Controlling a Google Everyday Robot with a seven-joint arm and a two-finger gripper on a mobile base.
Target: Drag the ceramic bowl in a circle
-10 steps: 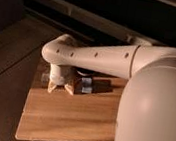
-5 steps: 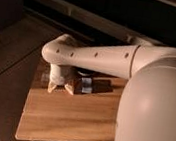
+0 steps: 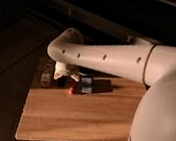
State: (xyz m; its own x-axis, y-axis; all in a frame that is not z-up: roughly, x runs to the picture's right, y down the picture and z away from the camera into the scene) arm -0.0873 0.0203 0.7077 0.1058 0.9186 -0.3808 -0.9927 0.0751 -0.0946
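Slippage off the ceramic bowl (image 3: 78, 87) is risked if the gripper (image 3: 66, 75), under the arm (image 3: 104, 57), state untellable, is misplaced.

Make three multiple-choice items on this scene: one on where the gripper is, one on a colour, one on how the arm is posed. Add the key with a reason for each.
1. Where is the gripper relative to the table?
A. Over its near right corner.
B. Over its far left part.
C. Off it, above the floor.

2. What colour is the arm?
A. Black.
B. Red.
C. White.

3. How is the arm posed?
A. Stretched across the table from the right, bent down at its end.
B. Folded back, away from the table.
C. Pointing straight up.

Key:
1 B, the gripper hangs below the arm's bend, near the table's far left edge.
2 C, its shell is white with small dark holes.
3 A, it runs leftward over the wood, then turns down.
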